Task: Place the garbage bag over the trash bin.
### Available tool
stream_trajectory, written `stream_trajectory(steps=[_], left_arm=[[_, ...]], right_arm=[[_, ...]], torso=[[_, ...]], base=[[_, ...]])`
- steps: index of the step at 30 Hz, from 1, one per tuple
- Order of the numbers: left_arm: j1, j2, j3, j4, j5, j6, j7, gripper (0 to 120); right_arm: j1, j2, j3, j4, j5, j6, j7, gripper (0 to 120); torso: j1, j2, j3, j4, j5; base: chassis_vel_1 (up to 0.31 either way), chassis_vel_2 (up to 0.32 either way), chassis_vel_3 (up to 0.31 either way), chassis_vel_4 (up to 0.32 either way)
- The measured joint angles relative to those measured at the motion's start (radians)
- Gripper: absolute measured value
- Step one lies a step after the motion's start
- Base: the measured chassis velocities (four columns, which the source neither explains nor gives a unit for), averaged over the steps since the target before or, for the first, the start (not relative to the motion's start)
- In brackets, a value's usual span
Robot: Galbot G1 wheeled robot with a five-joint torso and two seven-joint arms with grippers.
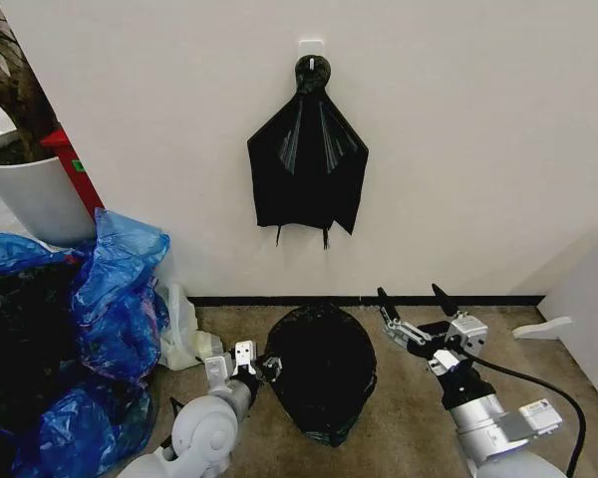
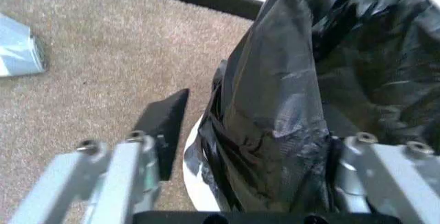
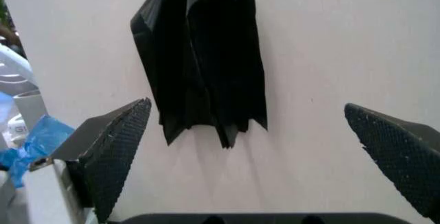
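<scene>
The glossy black garbage bag (image 1: 319,370) stands puffed up on the carpet in the head view, draped over the trash bin. Of the bin, a sliver of white rim (image 2: 193,180) shows under the plastic in the left wrist view. My left gripper (image 1: 259,360) is at the bag's left edge, open, straddling the bag-covered rim (image 2: 254,100). One black finger (image 2: 165,126) is outside the bin and the other is hidden by the bag (image 2: 289,95). My right gripper (image 1: 409,294) hangs open and empty to the right of the bag, raised above it and facing the wall (image 3: 248,105).
A fan-shaped black bundle (image 1: 307,164) hangs from a wall hook above the bin. Blue plastic bags (image 1: 110,299) pile up at the left, with a white plant pot (image 1: 35,194) behind them. A crumpled white bag (image 1: 184,334) lies beside the left gripper. White furniture (image 1: 593,299) stands at the right.
</scene>
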Motion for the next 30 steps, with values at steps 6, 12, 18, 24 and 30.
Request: stream_trajectory(steps=[6, 12, 18, 24, 30], left_arm=[[0.014, 0.013, -0.022, -0.035, -0.002, -0.001, 0.005, 89], [0.035, 0.039, -0.038, -0.087, 0.002, -0.013, 0.018, 100], [0.066, 0.067, -0.061, -0.159, 0.109, -0.156, 0.116, 100], [0.105, 0.117, -0.248, -0.121, 0.513, -0.392, 0.403, 100], [0.313, 0.106, -0.581, -0.161, 0.523, -0.443, 0.565, 100]], right_arm=[[-0.007, 0.005, -0.01, 0.009, -0.003, -0.003, 0.0, 100], [-0.02, 0.005, -0.004, 0.02, -0.004, -0.003, 0.0, 100], [-0.033, 0.02, 0.016, 0.029, -0.041, 0.0, -0.002, 100], [-0.091, 0.062, 0.052, -0.003, -0.148, 0.013, -0.018, 100], [-0.134, 0.136, 0.06, -0.016, -0.193, 0.045, -0.014, 100]], torso=[[0.0, 0.0, 0.0, -0.0003, -0.0002], [0.0, 0.0, 0.0, -0.0002, -0.0001], [0.0, 0.0, 0.0, -0.0002, 0.0001], [0.0, 0.0, 0.0, -0.0008, -0.0001], [0.0, 0.0, 0.0, -0.0004, -0.0002]], base=[[0.0, 0.0, 0.0, 0.0], [0.0, 0.0, 0.0, 0.0], [0.0, 0.0, 0.0, 0.0], [0.0, 0.0, 0.0, 0.0], [0.0, 0.0, 0.0, 0.0]])
